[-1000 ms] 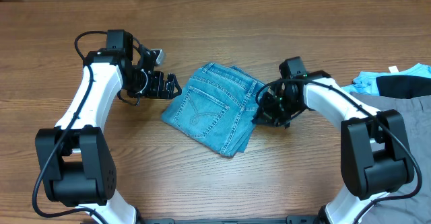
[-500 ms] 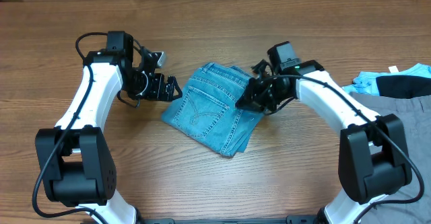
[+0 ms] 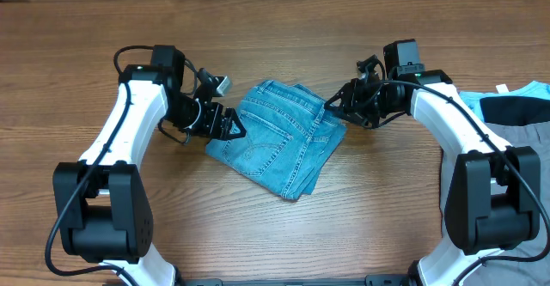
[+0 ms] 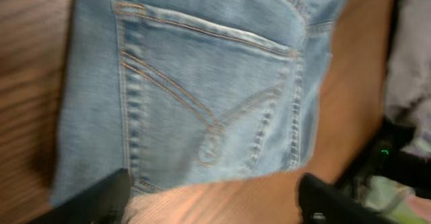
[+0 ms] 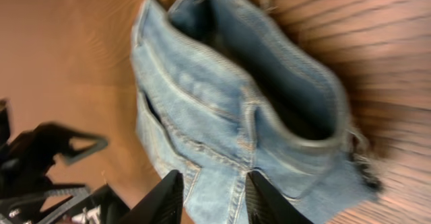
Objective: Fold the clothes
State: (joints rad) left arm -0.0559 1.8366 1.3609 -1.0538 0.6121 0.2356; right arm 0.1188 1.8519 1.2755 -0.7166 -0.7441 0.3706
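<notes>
1. Between the two pincers, on the wooden table (image 3: 275, 28), lies the folded jeans bundle (image 3: 277, 140), nearly square and set cornerwise.
2. Left gripper (image 3: 230, 127): jaws wide apart and empty, with the bundle's left edge just ahead of them.
3. Right gripper (image 3: 332, 110): jaws slightly apart over the bundle's right corner, with nothing visibly clamped.
4. Both arms reach inward with elbows out; I judge them equally near.
</notes>
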